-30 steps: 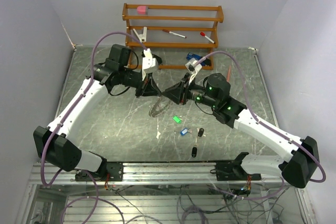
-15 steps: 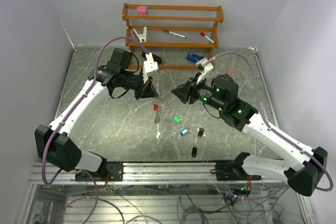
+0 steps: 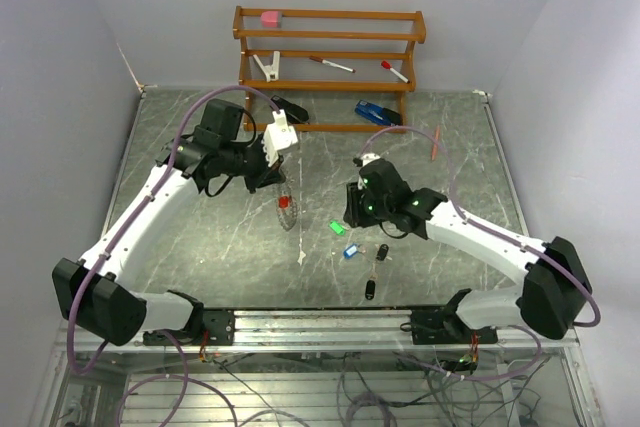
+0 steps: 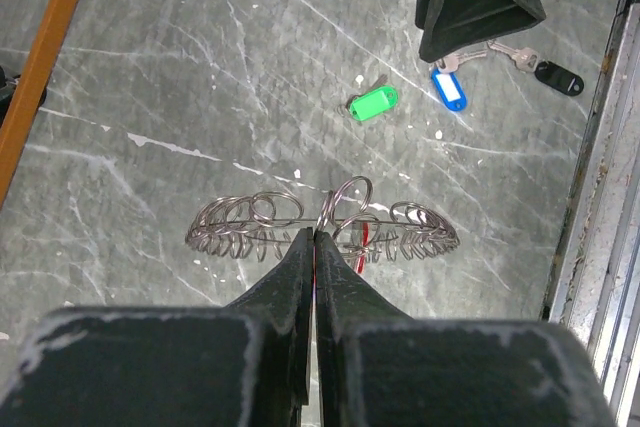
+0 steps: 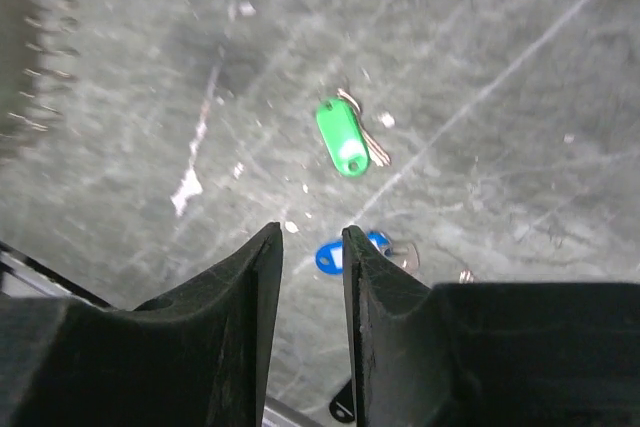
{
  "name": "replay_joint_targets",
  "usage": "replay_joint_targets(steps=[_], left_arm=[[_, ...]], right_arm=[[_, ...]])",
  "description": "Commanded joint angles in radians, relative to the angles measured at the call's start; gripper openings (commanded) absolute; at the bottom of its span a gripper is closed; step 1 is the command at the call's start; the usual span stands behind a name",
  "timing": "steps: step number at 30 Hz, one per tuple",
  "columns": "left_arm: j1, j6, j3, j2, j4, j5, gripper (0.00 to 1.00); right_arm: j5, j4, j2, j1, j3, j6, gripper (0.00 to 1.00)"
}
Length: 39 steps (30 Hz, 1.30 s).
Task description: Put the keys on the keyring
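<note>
Left gripper (image 4: 315,237): jaws pressed flat together, pinching the upper rim of the keyring (image 4: 240,222). Ring hanging edge-on below the fingertips, toothed rim spread to both sides, red tag (image 4: 360,247) just under the grip. Held over the middle of the table (image 3: 200,247), a little toward its left edge; cannot tell whether its lowest point touches the surface.

Right gripper (image 5: 305,232): fingers parted by a narrow gap, nothing between them. Pointed down over the table right of centre, above loose keys. Green key (image 5: 340,137) flat on the surface ahead of the fingertips, blue key (image 5: 345,252) partly hidden between them and apart from both. Two black keys (image 3: 383,252) further toward the near edge, one behind the other. All four lying apart from the ring.

Wooden rack (image 3: 330,37) along the far edge.
</note>
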Motion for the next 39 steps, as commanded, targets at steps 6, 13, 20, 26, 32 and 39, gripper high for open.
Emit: replay_joint_targets(steps=[6,13,20,26,32,39], left_arm=[[-0.004,0.028,-0.008,-0.012,-0.003,0.047,0.07],[-0.003,0.021,0.0,-0.003,0.001,0.053,0.07],[0.0,0.015,-0.012,-0.021,0.009,0.023,0.07],[0.007,0.01,-0.012,-0.032,0.013,0.01,0.07],[0.011,0.015,-0.02,-0.04,0.014,0.001,0.07],[0.016,0.022,-0.017,-0.044,0.009,0.001,0.07]], right_arm=[[-0.023,0.016,0.108,-0.002,-0.031,-0.018,0.25],[0.005,-0.006,0.231,0.003,0.047,-0.015,0.2],[0.053,-0.056,0.37,0.013,0.196,0.006,0.24],[0.098,-0.12,0.5,0.045,0.313,0.009,0.28],[0.148,-0.171,0.573,0.066,0.384,0.002,0.33],[0.171,-0.186,0.605,0.072,0.396,-0.002,0.33]])
